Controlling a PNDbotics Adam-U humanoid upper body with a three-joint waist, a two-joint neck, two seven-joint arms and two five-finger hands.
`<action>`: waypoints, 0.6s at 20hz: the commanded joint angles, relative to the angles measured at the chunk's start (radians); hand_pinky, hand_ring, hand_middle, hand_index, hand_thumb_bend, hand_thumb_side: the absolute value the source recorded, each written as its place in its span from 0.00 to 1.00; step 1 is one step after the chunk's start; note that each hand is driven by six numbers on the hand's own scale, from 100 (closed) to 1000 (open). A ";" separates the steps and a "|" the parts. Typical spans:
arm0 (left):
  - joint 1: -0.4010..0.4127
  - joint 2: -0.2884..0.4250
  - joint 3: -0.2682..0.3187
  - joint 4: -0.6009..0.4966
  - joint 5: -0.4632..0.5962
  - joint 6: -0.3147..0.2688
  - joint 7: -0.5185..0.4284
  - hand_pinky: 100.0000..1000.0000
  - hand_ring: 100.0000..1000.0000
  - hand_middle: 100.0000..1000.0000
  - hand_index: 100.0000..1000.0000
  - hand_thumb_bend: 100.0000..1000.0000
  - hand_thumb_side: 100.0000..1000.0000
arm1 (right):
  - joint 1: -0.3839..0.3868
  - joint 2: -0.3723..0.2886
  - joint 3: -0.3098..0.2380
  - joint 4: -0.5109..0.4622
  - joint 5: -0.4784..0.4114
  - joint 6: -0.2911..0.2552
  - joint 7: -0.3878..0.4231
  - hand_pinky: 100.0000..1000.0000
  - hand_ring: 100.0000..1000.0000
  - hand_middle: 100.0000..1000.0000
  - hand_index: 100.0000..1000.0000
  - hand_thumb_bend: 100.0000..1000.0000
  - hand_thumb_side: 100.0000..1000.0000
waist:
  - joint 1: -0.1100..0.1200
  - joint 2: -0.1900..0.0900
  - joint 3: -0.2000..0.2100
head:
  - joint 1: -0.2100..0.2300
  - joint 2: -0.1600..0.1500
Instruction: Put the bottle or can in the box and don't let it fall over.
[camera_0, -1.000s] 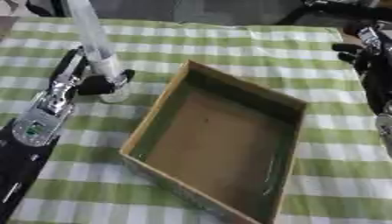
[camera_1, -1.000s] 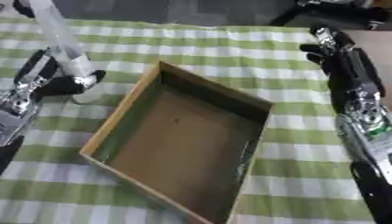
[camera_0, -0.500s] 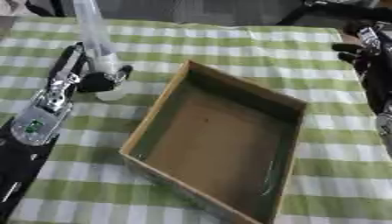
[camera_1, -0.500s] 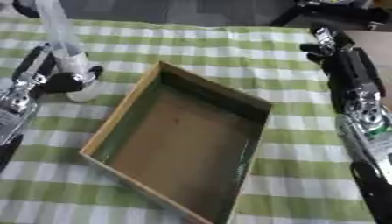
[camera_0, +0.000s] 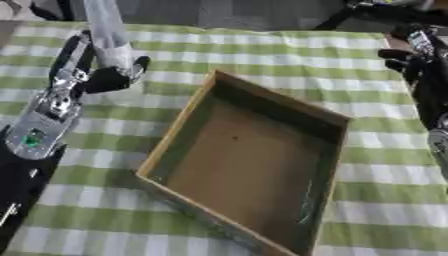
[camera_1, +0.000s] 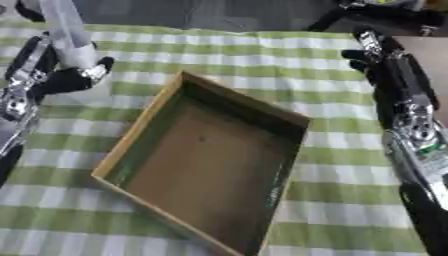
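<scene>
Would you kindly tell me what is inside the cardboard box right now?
The cardboard box shows only its bare brown floor; the bottle is outside, held in the left hand. The near wall hides the floor strip behind it.

left forearm (camera_0: 48, 112): silver, green dot | right forearm (camera_1: 418, 135): silver, black | black fingers

Soft, even, fairly bright light falls from above on the green checked cloth (camera_0: 262, 55), with shadow pooling along the inner walls of the box (camera_0: 254, 165), while both views are blurred overall and dark past the far edge.
</scene>
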 joint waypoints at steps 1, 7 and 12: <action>-0.039 0.024 -0.012 -0.089 0.008 0.012 -0.016 1.00 0.28 0.00 0.05 0.12 0.00 | -0.012 -0.021 -0.012 -0.008 -0.006 -0.004 0.001 0.89 0.78 0.89 0.86 0.00 0.75 | 0.003 -0.038 0.001 | 0.000 -0.002; -0.065 -0.037 -0.075 -0.214 0.031 0.058 -0.058 1.00 0.28 0.00 0.06 0.12 0.00 | -0.013 -0.016 -0.009 -0.007 -0.006 -0.004 0.003 0.89 0.78 0.89 0.86 0.00 0.75 | 0.004 -0.043 0.001 | 0.006 0.000; -0.064 -0.085 -0.129 -0.296 0.052 0.093 -0.085 1.00 0.28 0.00 0.06 0.11 0.00 | -0.011 -0.016 -0.010 -0.002 -0.003 -0.004 0.002 0.89 0.78 0.89 0.86 0.00 0.75 | 0.010 -0.052 0.006 | 0.000 0.010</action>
